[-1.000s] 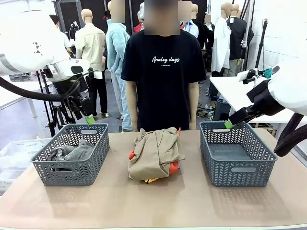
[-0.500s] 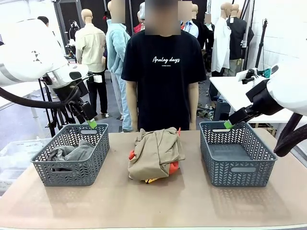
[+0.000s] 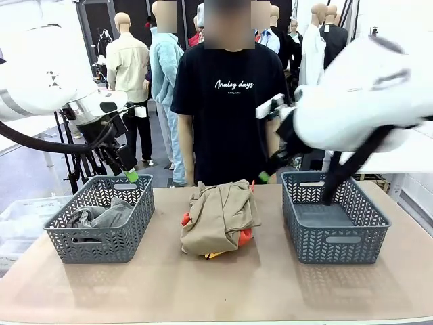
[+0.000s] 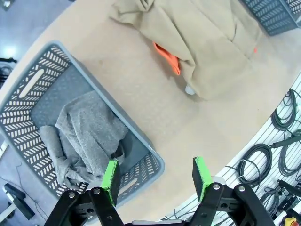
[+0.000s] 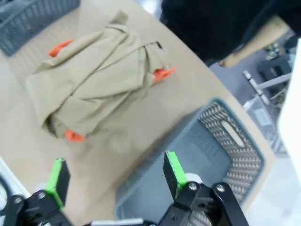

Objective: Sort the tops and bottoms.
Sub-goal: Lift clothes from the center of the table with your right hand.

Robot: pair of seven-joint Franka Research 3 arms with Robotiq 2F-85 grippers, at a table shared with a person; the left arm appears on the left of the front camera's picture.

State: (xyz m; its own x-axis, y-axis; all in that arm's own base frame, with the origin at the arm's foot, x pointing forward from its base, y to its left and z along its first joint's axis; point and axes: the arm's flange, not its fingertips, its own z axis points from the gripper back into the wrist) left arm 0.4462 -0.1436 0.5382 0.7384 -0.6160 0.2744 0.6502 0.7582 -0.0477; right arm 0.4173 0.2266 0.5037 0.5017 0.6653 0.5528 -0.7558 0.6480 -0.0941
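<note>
Since a second ago my right arm has swung in from the far right, and the right gripper (image 5: 115, 178) now hangs above the table (image 3: 216, 291) just right of the khaki garment (image 3: 220, 213), between it and the right basket (image 3: 331, 240). The front view smears that arm with motion. Its jaws stand wide apart, with only air between the green pads (image 5: 173, 172). My left gripper (image 4: 155, 179) has barely shifted. It hovers well left of the khaki garment, over the far right corner of the left basket (image 3: 67, 237), and its jaws are spread wide too, holding nothing. The khaki garment lies in a folded heap mid-table, touched by neither gripper. Under it lies the orange-red garment (image 3: 245, 235), poking out at the khaki's left edge, at its near right corner and at its far side. Left of the khaki, inside the left basket, sits crumpled grey cloth (image 3: 108, 215); I cannot tell from here whether that is one garment or two. The right basket stands on the khaki's right, much as the left basket stands on the other side. Behind the khaki, at the table's far edge, a person (image 3: 230, 101) in a black T-shirt stands facing my side.
</note>
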